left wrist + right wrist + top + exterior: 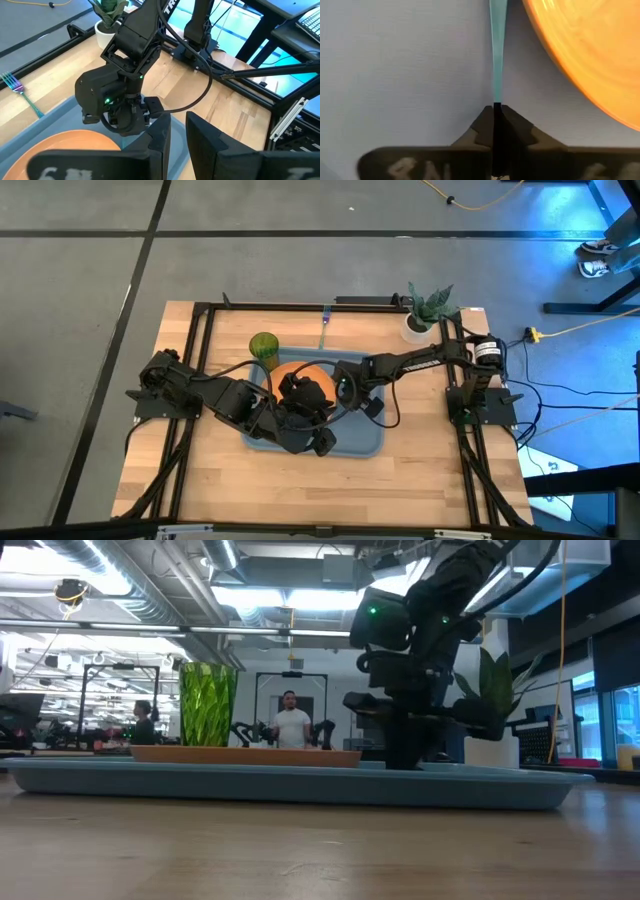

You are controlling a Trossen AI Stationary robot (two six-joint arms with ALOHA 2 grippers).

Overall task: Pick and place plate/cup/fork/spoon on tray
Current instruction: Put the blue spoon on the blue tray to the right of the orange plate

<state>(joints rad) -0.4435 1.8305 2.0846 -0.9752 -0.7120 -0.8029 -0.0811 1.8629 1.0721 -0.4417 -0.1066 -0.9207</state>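
The blue-grey tray (365,445) lies mid-table with the orange plate (300,370) resting flat in it. The green cup (263,345) stands at the tray's far left corner. The fork (323,325) lies on the table beyond the tray. My right gripper (496,107) is down in the tray beside the plate (590,55), shut on the spoon's teal handle (497,50); the spoon's bowl is out of view. My left gripper (179,145) hovers above the tray, open, with nothing between its fingers. My right gripper pinches the spoon's thin teal handle (497,97) between its two fingertips. The fingers come steeply from above, pointing down into the tray. The handle runs straight out from the tips along the tray floor (395,65), close beside the plate's rim.
A white pot with a green plant (428,310) stands at the table's far right corner. Black frame rails (200,380) run along the table's left and right sides. Bare wood lies near the front edge. A person (290,725) stands in the room behind.
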